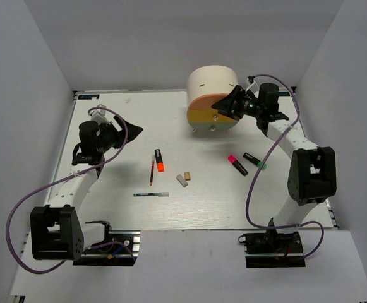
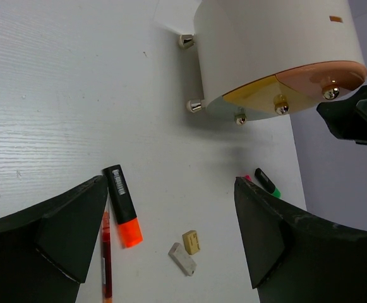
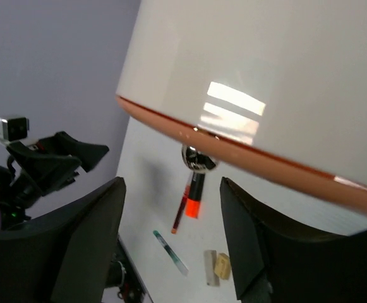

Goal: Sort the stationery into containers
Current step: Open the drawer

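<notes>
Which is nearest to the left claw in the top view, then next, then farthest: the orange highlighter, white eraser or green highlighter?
1. Orange highlighter: left of centre, just to the right of the left claw.
2. White eraser: mid-table, closer to the near edge.
3. Green highlighter: far over on the right side.

Legend: 2 arms, bases side by side at the near edge. The left arm [image 1: 74, 184] rises and folds at the elbow. Its wrist is turned so that the left end effector [image 1: 132, 130] points right, its 2 fingers spread wide with nothing between them. The right arm [image 1: 292, 142] extends farther forward with its wrist turned left. The right end effector [image 1: 216, 106] likewise has its jaws parted and grips nothing.
</notes>
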Controlling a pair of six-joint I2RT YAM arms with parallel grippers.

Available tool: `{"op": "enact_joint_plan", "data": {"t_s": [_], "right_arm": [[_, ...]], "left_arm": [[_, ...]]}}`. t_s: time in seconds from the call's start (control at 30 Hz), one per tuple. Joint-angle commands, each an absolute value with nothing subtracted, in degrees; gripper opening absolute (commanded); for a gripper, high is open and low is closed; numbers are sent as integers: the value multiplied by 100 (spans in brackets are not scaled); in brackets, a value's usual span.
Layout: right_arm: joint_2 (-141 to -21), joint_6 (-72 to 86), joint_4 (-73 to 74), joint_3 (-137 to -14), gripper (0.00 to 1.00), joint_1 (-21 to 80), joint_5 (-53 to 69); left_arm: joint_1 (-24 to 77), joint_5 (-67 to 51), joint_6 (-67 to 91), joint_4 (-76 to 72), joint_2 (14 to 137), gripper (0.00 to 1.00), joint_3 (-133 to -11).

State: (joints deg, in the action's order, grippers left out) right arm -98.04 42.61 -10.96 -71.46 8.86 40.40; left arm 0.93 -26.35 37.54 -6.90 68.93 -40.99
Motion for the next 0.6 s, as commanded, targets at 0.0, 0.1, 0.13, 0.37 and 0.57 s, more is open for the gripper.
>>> {"op": "enact_joint_plan", "data": {"t_s": [0.0,0.1,0.13,0.37,0.57], "right_arm": [[-9861,5088,-1687,-7584,66,993,3648],[-9940,5115,-1425,-7751,60,1046,3263],[-9958,5115,-1363,-7787,60,1063,3235],[-9949,5141,-1099,-7708,46,1116,2866],[-9923,5282,-1020,-7647,35,1151,2619]], "left_arm": [[123,-2637,3727,-677,6732,91,-4078],[123,-2637,3727,-677,6732,91,-4026],[123,-2637,3779,-677,6732,91,-4025],[176,-2637,3832,-861,6855,91,-4025],[176,-2689,3937,-1028,7048,91,-4025]]}}
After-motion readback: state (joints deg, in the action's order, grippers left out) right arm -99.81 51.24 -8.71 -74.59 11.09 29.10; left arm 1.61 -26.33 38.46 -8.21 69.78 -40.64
